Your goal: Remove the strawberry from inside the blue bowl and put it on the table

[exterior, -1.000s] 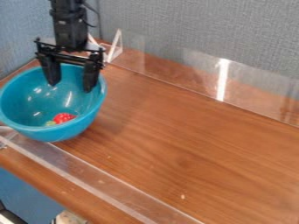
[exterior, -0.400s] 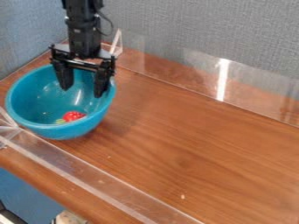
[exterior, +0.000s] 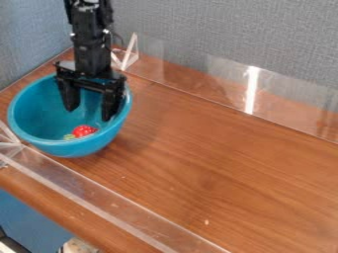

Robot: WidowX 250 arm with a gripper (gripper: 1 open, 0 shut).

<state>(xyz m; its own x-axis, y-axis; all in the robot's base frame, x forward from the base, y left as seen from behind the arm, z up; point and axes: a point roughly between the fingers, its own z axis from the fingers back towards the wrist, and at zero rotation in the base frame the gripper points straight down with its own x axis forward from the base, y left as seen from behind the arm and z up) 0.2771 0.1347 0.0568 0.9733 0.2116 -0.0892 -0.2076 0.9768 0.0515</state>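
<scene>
Blue bowl (exterior: 40, 117) at the left end of the surface (exterior: 224, 148), close to its near edge. Over the last second it has shifted a little to the right along that edge, the strawberry (exterior: 85, 130) riding with it; between the last two views it looks settled. Likely a nudge from the arm (exterior: 90, 35), though contact is hard to confirm.

Strawberry: on the bowl floor, toward the near-edge side, red body showing, green top toward the left. Not lifted.

Jaws: came in from the bowl's far side, now a touch lower, fingers reaching down inside the rim. Spread wide, nothing between them. They stand above and behind the berry, toward the far edge of the surface; no contact with it seen. Whether a finger brushes the bowl wall, cannot tell.

Meaning for the task: approach under way, grasp still to be made. Next move, as I judge it: lower further and come toward the near edge until the berry sits between the fingers, then close. Risk: with fingers this far apart, one may catch the wall and push the bowl again. Afterwards, a clear lift over the rim; the wood to the right of the bowl would suit for setting down.
</scene>
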